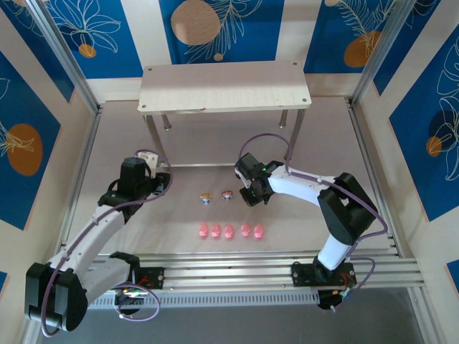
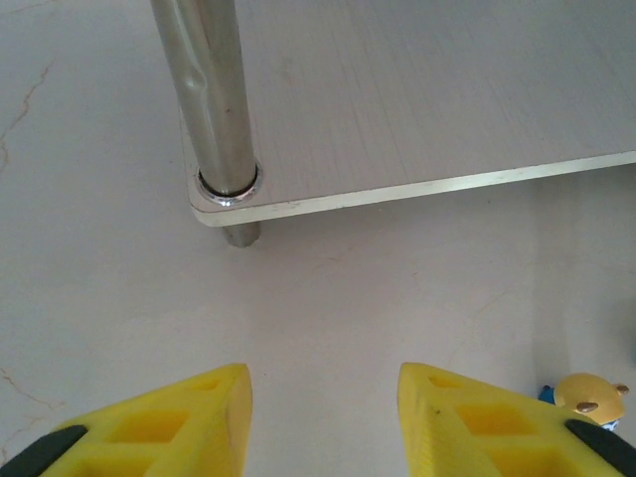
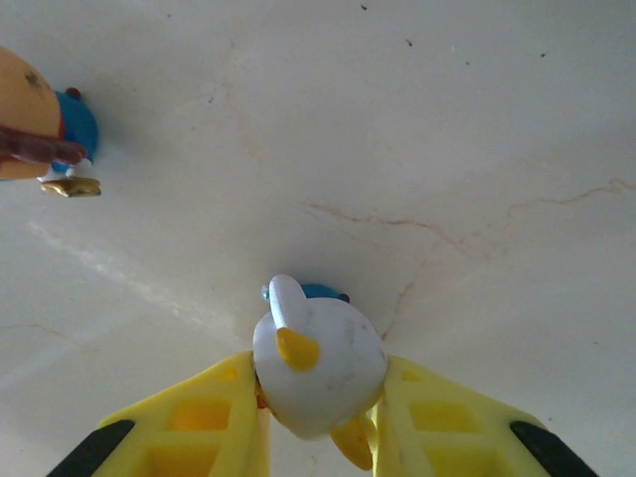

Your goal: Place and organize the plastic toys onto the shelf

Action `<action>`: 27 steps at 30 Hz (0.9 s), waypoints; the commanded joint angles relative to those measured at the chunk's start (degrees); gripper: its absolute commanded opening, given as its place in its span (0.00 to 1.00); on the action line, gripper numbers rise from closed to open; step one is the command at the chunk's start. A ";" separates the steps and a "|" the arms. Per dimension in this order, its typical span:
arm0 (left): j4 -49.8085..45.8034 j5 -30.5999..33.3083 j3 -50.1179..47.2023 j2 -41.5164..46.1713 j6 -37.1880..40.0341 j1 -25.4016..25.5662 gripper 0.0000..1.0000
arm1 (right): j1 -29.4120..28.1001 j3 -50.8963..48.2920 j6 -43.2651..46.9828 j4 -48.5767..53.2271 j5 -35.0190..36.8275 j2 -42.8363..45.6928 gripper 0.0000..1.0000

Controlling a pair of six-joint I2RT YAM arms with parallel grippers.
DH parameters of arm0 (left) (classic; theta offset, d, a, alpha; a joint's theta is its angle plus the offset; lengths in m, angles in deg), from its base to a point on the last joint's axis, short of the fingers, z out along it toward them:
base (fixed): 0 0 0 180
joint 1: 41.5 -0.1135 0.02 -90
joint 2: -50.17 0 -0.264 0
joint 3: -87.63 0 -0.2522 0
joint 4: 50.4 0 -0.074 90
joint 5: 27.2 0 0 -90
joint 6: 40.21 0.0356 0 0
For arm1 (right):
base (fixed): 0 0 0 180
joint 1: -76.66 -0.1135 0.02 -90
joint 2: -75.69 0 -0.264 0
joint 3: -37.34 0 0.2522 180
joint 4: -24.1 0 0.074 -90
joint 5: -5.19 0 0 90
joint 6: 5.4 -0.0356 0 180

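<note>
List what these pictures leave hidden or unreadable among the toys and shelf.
Top view: pink pigs, too small to tell their facing.
Right wrist view: white figurine, lower body hidden between fingers of the right gripper.
Right wrist view: second figurine, cut by the left edge.
Left wrist view: orange-topped figurine, partly behind a yellow finger.

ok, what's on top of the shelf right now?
Nothing: the shelf's top board is bare in the overhead view. It leaves most of the lower board in view. The corner of that board seen from the left wrist is bare too.
</note>
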 commanded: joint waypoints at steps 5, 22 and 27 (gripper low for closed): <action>-0.21 -0.57 2.70 -0.05 1.02 0.55 0.44 | -0.85 4.16 5.30 5.52 6.45 5.97 0.22; -1.07 -2.78 5.39 0.37 0.38 0.55 0.44 | 4.82 23.43 15.14 11.89 7.94 -2.74 0.23; -1.63 -2.78 5.69 0.49 0.78 0.55 0.44 | 5.19 24.88 15.72 11.37 8.71 -5.65 0.23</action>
